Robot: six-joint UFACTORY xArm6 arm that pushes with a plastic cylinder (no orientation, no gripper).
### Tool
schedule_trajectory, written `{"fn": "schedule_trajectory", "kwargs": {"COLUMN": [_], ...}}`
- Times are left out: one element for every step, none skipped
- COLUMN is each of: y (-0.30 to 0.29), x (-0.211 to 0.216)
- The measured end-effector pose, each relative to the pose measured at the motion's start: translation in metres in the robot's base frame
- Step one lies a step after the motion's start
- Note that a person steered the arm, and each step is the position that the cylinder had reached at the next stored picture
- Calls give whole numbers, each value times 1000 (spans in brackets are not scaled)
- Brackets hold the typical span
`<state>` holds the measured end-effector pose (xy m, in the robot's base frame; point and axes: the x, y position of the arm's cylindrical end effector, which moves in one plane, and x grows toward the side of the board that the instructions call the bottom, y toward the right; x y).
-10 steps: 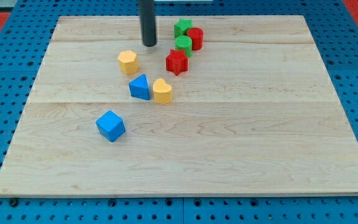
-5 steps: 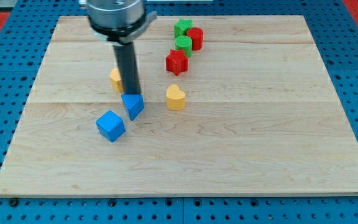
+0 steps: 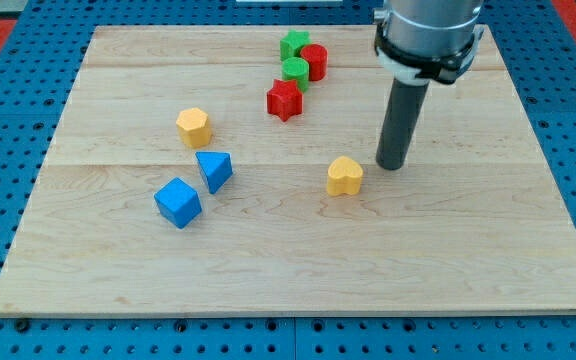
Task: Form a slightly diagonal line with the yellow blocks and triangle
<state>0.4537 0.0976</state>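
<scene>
lying left of my tip [image 3: 392,165]: yellow heart [image 3: 345,176]

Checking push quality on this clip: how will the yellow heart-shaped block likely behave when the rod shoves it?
The yellow heart block sits low and flat-bottomed, so it probably slides rather than tips. Its curved sides may make it rotate off-line. My tip stands at its right, on smooth wood board, suggesting easy sliding.

no readable text, labels, brands, numbers or signs anywhere

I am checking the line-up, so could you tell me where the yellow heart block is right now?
The yellow heart block lies right of the board's centre, just left of my tip, well right of the blue triangle.
</scene>
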Motion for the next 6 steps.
{"fn": "schedule_trajectory", "kwargs": {"y": [-100, -43, -20, -112, -106, -61], "x": [11, 16, 37, 43, 29, -16]}}
